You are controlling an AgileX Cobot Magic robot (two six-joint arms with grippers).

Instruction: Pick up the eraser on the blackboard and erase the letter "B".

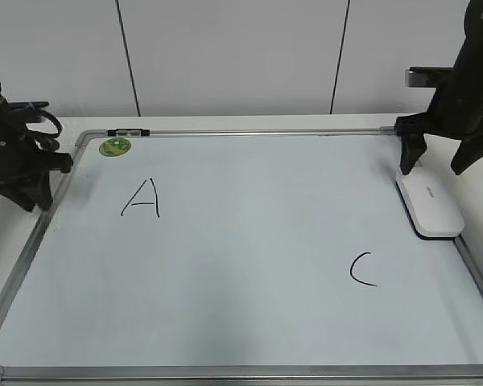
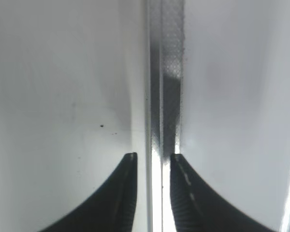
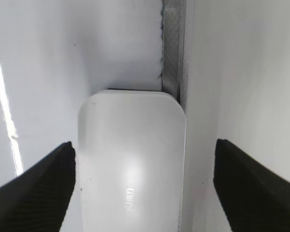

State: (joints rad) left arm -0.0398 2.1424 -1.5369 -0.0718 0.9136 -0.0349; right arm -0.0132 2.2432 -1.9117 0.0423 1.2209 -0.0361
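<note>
Two letters only, an A (image 1: 142, 199) at the far left and a C (image 1: 362, 269) at the near right, show on the blackboard (image 1: 241, 265), with no "B" visible, so a further pass could wipe the wrong one. The eraser (image 1: 429, 203), a smooth white rounded block, lies against the right frame beneath the right gripper (image 1: 448, 157), whose jaws stand wide apart and could catch that frame. The left gripper (image 2: 152, 162), nearly closed, straddles the left frame.

You see: eraser (image 3: 130, 164) smooth glossy white plastic; board (image 1: 249, 241) slick, faintly reflective, its frame (image 3: 173, 48) grey brushed metal; gripper fingers (image 3: 34, 188) matt black, finely textured.
</note>
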